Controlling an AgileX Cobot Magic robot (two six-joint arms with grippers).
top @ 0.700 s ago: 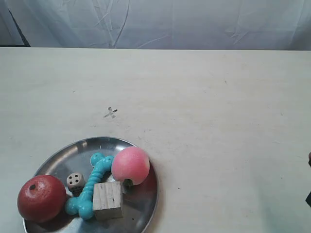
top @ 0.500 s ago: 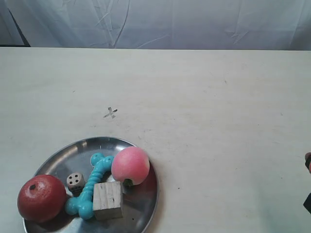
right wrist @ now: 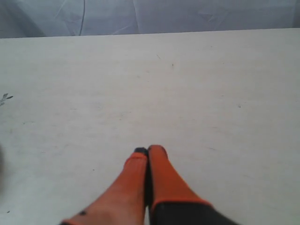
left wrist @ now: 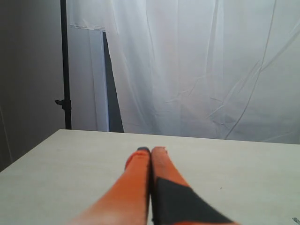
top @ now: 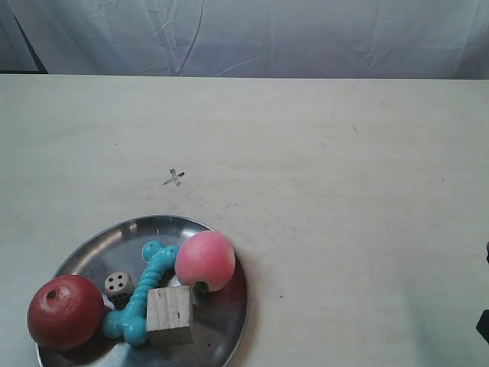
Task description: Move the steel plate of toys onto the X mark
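The steel plate (top: 99, 241) lies at the near left of the cream table. It holds a red fruit (top: 65, 312), a pink peach (top: 205, 261), a turquoise bone (top: 145, 294), a wooden cube (top: 169, 316) and a die (top: 118, 285). The X mark (top: 175, 178) is on bare tabletop just beyond the plate, and shows faintly as the X mark (right wrist: 4, 97) in the right wrist view. My left gripper (left wrist: 150, 151) is shut on nothing, with no plate in its view. My right gripper (right wrist: 148, 150) is shut and empty above bare table.
A white curtain (top: 252, 34) hangs behind the table's far edge. A black stand pole (left wrist: 63, 65) rises beyond the table corner in the left wrist view. A dark bit of the arm (top: 484, 325) at the exterior view's right shows at the frame edge.
The dark arm piece at the exterior view's right edge has slipped slightly lower and further out of frame. Plate and toys have not moved.
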